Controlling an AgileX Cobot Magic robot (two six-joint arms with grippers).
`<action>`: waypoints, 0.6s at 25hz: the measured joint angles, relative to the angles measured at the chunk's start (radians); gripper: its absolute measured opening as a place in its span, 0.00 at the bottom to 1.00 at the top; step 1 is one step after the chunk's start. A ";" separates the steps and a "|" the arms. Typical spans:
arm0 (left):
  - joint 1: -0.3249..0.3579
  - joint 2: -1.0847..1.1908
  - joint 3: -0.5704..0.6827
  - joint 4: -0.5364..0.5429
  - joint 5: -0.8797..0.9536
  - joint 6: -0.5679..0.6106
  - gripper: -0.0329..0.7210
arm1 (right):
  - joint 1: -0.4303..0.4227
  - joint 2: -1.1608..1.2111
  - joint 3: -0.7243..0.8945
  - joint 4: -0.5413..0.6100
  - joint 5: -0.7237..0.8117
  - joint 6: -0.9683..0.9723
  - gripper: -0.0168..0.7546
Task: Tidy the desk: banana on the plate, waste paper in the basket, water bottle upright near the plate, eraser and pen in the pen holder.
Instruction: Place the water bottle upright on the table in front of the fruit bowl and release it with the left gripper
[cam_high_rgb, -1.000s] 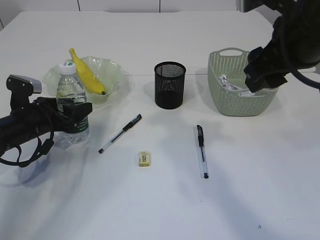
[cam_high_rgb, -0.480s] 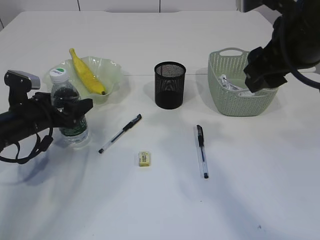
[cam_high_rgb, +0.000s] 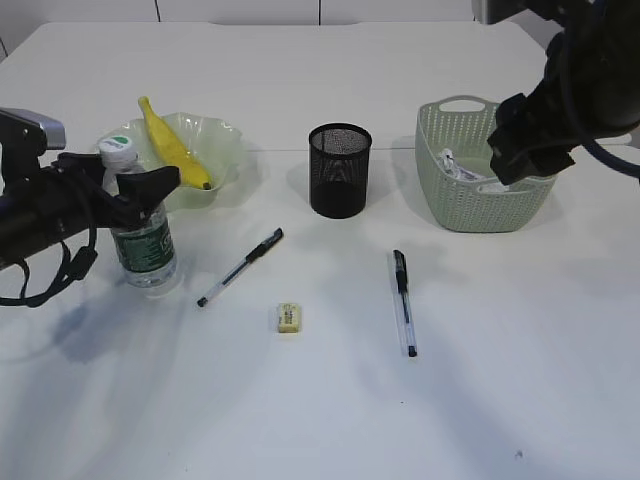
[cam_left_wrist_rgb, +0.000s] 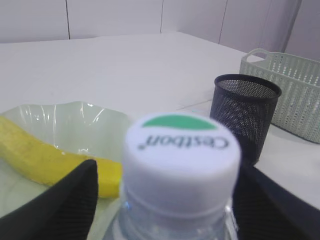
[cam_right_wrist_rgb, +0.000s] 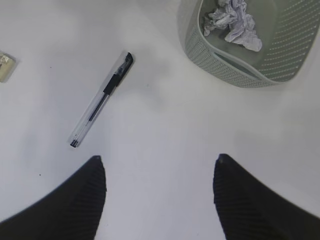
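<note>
The water bottle (cam_high_rgb: 143, 232) stands upright on the desk (cam_high_rgb: 330, 400), just in front of the plate (cam_high_rgb: 226, 135), which holds the banana (cam_high_rgb: 172, 148). My left gripper (cam_high_rgb: 135, 185) is open astride the bottle's neck, and its white cap (cam_left_wrist_rgb: 181, 150) fills the gap between the fingers. Crumpled waste paper (cam_right_wrist_rgb: 232, 22) lies in the basket (cam_high_rgb: 480, 195). My right gripper (cam_right_wrist_rgb: 159, 165) hangs open and empty high above the basket's front. One pen (cam_high_rgb: 242, 266) lies left of the eraser (cam_high_rgb: 288, 317) and another pen (cam_high_rgb: 402, 300) lies to its right. The pen holder (cam_high_rgb: 340, 170) stands behind them.
The bottle stands close to the plate's front rim. The right wrist view looks down on the right pen (cam_right_wrist_rgb: 102, 97), the eraser (cam_right_wrist_rgb: 5, 66) and the basket wall (cam_right_wrist_rgb: 240, 70). Bare white desk stretches from the pens to the front edge.
My left gripper has widened and risen from the bottle's body to its neck. The bottle now stands free on the desk. The right arm has not moved.
</note>
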 joint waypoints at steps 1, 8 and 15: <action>0.000 -0.007 0.000 0.000 0.000 0.000 0.82 | 0.000 0.000 0.000 0.000 0.000 0.000 0.67; 0.000 -0.056 0.000 -0.004 0.000 0.000 0.82 | 0.000 0.000 0.000 0.000 0.000 0.000 0.67; 0.000 -0.116 0.000 -0.040 0.000 0.000 0.82 | 0.000 0.000 0.000 0.000 0.002 0.000 0.67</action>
